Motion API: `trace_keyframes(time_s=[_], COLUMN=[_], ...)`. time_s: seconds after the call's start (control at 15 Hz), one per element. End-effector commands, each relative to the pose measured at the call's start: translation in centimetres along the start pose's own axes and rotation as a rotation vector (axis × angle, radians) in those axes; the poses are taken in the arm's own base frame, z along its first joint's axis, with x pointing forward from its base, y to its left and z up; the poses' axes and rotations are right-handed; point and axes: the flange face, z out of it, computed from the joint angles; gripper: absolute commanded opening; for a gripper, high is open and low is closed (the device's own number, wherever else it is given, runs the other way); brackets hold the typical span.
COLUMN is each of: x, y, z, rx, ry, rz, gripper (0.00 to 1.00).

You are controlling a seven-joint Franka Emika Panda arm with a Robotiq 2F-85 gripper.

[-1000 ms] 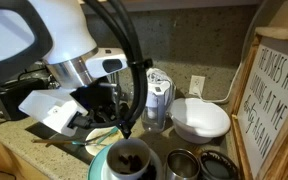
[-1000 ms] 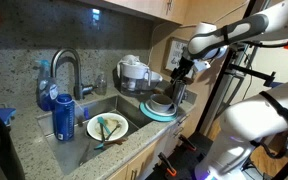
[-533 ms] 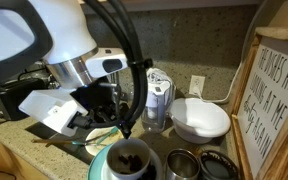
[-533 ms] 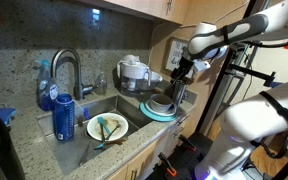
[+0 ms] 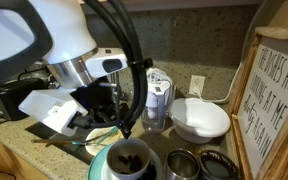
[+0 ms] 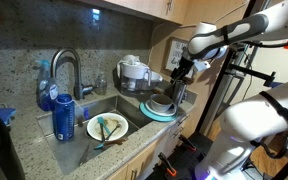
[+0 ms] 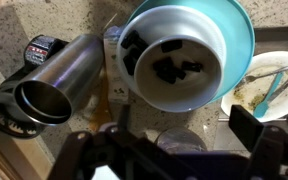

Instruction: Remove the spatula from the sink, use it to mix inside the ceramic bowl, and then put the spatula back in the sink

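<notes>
The spatula [image 6: 108,128] lies on a white plate [image 6: 94,131] inside the sink [image 6: 117,104]; in the wrist view its teal head [image 7: 276,88] shows at the right edge on that plate. The ceramic bowl [image 6: 162,109] on a teal plate stands on the counter beside the sink and holds dark pieces [image 5: 130,158], [image 7: 184,50]. My gripper [image 6: 178,88] hangs open just above the bowl with nothing between its fingers [image 7: 256,125].
A steel tumbler [image 5: 157,100], a plain white bowl [image 5: 201,119] and a dark round object crowd the counter round the ceramic bowl. A framed sign [image 5: 276,100] leans nearby. By the sink stand a blue can [image 6: 64,118] and the chrome tap [image 6: 66,68].
</notes>
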Motion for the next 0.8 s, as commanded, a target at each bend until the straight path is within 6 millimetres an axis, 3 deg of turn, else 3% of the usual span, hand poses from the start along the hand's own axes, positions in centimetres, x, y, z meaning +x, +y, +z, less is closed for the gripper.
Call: trace_keyframes(time_s=[0.0, 0.33, 0.73], x=[0.0, 1.0, 2.5], y=[0.0, -3.9, -10.0], z=[-0.1, -0.5, -1.2], rx=[0.000, 0.030, 0.082], ry=[-0.001, -0.011, -0.006], rz=[0.000, -0.024, -0.088], gripper=[1.00, 1.00, 1.00])
